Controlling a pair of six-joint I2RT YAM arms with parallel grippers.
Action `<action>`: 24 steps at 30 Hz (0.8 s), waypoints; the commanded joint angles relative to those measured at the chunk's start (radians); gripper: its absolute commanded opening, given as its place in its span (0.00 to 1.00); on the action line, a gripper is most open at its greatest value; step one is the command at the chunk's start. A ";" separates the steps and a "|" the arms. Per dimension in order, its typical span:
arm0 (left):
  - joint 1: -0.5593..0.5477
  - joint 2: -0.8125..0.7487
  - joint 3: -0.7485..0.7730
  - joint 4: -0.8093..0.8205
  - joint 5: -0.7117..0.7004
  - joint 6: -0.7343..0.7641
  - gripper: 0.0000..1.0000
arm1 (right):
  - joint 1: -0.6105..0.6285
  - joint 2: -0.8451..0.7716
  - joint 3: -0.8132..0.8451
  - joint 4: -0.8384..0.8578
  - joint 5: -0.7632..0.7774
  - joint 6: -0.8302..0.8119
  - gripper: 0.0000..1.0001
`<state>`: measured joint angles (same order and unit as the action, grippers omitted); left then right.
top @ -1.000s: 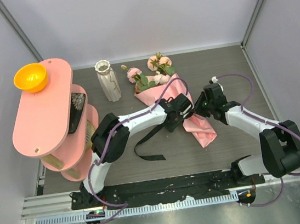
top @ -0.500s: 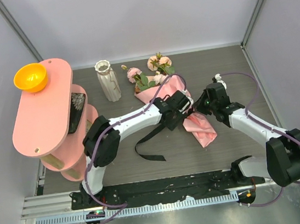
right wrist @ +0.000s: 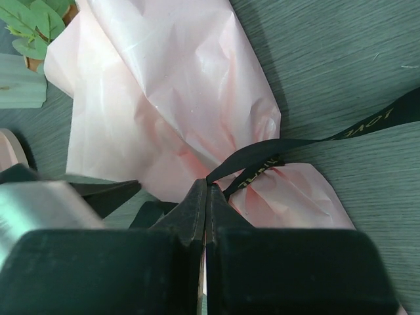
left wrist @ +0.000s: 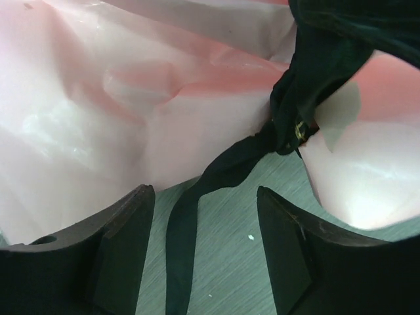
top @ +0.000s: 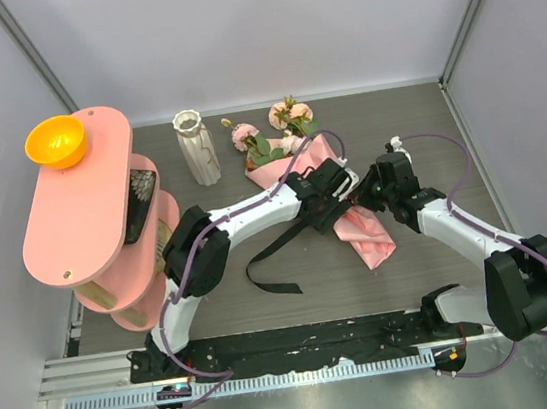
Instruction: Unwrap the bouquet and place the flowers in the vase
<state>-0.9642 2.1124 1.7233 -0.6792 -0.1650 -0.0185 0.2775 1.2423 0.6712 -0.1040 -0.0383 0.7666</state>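
Bouquet point(top: 371, 235) laid flat mid-table point(top: 414, 125), tied w/ ribbon point(right wrist: 308, 139).
Ribbon pinched at knot point(left wrist: 289, 128) by R gripper point(right wrist: 207, 190), fingers closed; nothing held by L gripper point(left wrist: 203, 197), fingers wide. Ribbon best pulled lengthwise, paper point(right wrist: 164, 85) pinned.

Bench point(top: 393, 118): grey wood-grain surface, enclosed by plain white walls point(top: 250, 26) at the rear and both sides.

Shelf unit point(top: 77, 205): pink, with oval tiers, at the left of the frame. Orange bowl point(top: 54, 140): upright on the far end of the top tier. A dark object point(top: 140, 204) lies on a lower tier, partly hidden; type cannot be determined.

Black ribbon point(top: 267, 266): lies in loose loops on the bench at centre frame. The right wrist view shows gold lettering on one tail.

Slotted metal rail point(top: 296, 375): spans the lower edge of the frame.
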 commanded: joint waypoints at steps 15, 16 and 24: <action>0.033 -0.130 -0.051 -0.036 0.012 -0.093 0.00 | -0.032 -0.084 -0.024 -0.059 0.244 0.074 0.01; 0.033 -0.137 -0.054 -0.046 -0.002 -0.095 0.00 | -0.046 -0.087 -0.030 -0.065 0.253 0.079 0.01; 0.033 -0.163 0.006 -0.142 -0.116 -0.086 0.00 | -0.121 -0.058 -0.047 -0.082 0.316 0.040 0.01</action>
<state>-0.9360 2.0159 1.6978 -0.7609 -0.2142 -0.1009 0.1909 1.1717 0.6201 -0.1860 0.1936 0.8299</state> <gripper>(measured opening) 0.012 0.030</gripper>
